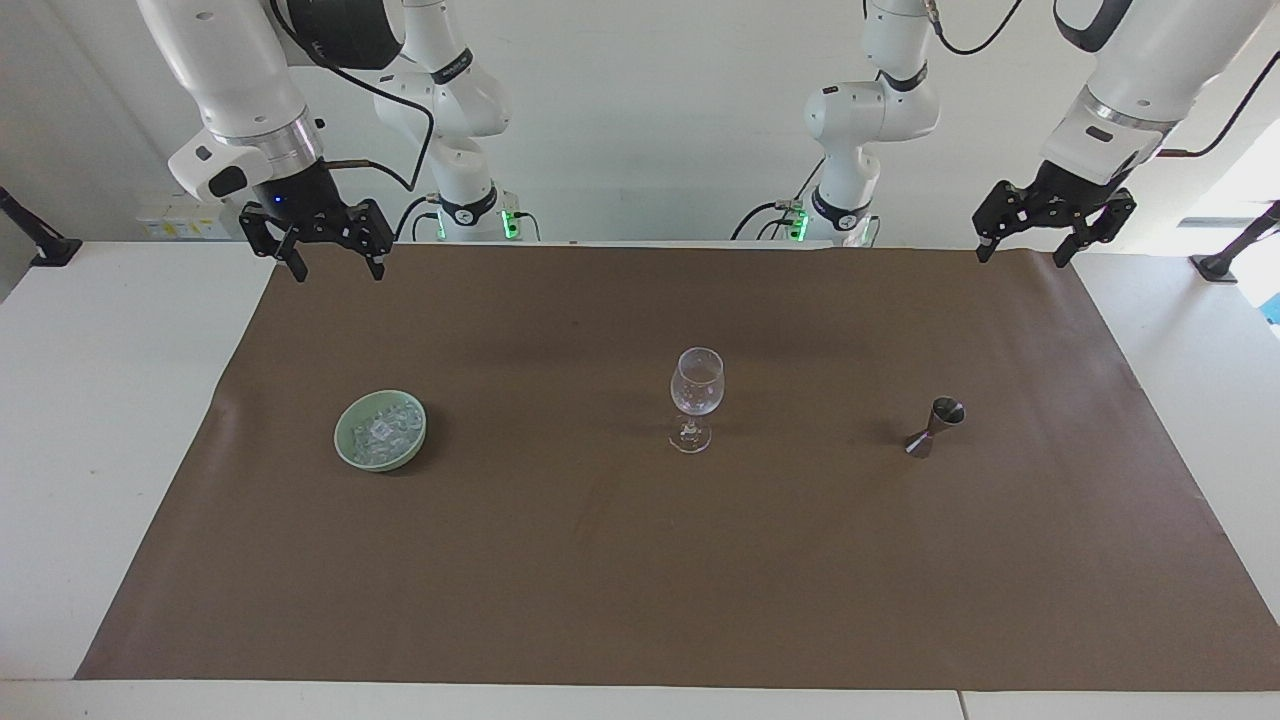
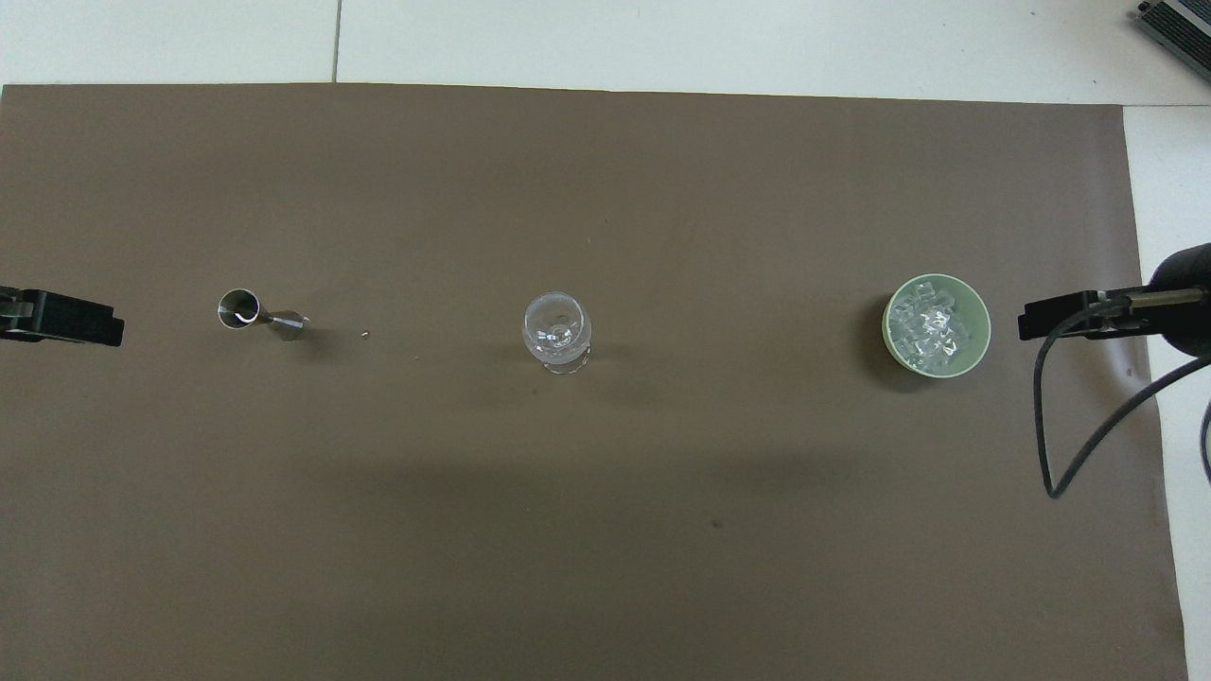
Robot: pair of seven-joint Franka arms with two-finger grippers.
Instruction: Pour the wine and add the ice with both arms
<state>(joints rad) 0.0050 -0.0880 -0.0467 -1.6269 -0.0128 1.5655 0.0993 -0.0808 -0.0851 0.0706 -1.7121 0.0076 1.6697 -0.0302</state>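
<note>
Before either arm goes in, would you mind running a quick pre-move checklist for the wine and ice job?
1. Wine glass upright at mid-table: ok.
2. Ice heaped in the green bowl toward the right arm's end: ok.
3. Metal measuring cup standing toward the left arm's end: ok; whether it holds wine: cannot tell.
4. Right gripper open, empty, raised over the mat's edge: ok.
5. Left gripper open, empty, raised: ok.
6. Mat free of spills: ok, apart from tiny specks.
</note>
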